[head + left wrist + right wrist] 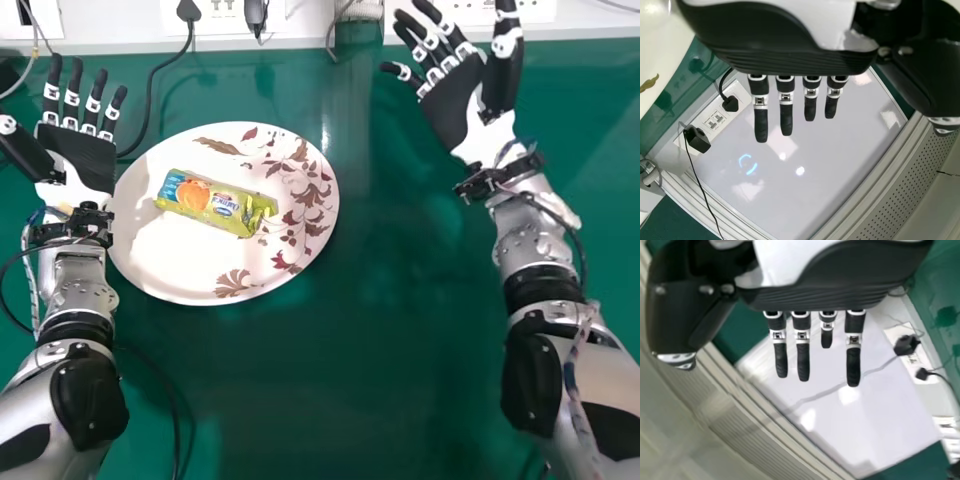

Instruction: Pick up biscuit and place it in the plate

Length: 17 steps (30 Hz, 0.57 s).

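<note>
Head view, with clock directions taken from its centre: a green, glossy desk (400, 380); toward ten o'clock on it sits a round white plate (170, 262), printed with reddish-brown leaves and flowers from its twelve o'clock round to its six.

The biscuit (225, 208), in a yellow-green wrapper with a blue patch, lies flat on the plate near its middle; it lies aslant, its blue end toward the plate's ten o'clock, its other end toward three.

The left hand (85, 160) is at ten o'clock, just beside the plate's rim; its dark palm faces the camera, its fingers are straight and slightly spread, pointing toward twelve, its thumb out toward ten; it holds nothing, and whether it touches the rim I cannot tell.

The right hand (455, 115) is toward one o'clock, well apart from plate and biscuit; its palm also faces the camera, its fingers straight and spread toward eleven, its thumb toward twelve; it too holds nothing.

Both wrist views show straight fingers with gaps between them; in the head view, white sockets (212, 20) line the wall toward eleven o'clock, and a black cable (151, 88) curves down toward the left hand.
</note>
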Available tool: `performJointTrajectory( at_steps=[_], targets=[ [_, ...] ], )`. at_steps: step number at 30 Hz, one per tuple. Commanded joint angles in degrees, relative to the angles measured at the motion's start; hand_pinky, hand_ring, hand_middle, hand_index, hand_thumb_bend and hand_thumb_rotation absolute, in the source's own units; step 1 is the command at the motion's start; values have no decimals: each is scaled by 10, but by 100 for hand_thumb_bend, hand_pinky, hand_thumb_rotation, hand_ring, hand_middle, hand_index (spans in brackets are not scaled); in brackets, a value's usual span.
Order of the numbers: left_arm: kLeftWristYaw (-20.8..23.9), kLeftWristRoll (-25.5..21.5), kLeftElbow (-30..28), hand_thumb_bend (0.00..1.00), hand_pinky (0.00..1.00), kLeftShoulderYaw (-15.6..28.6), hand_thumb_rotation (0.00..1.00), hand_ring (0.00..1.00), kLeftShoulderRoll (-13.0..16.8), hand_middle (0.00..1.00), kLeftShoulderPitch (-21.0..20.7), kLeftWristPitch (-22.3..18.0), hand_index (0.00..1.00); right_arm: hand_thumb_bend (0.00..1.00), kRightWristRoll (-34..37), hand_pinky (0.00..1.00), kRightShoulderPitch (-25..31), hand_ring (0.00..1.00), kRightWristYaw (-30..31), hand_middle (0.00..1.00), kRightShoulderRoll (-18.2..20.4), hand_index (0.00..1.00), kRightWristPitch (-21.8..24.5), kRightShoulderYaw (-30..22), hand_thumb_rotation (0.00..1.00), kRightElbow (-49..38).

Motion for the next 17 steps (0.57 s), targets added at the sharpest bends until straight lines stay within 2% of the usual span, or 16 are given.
performJointTrajectory(
  at_steps=[1,10,17],
  targets=[
    [6,2,3,100,68,-1,79,82,1,95,-2,-6,97,87,18,53,-12,73,-8,77,7,79,-3,-21,61,16],
    [11,-1,2,100,68,1,87,82,1,92,-1,-3,96,84,12,53,-27,73,-63,79,13,79,-18,-36,61,34],
    [6,-7,1,100,68,4,89,80,2,90,-1,2,96,81,24,53,-18,75,-70,80,15,83,2,-49,62,37]
  ],
)
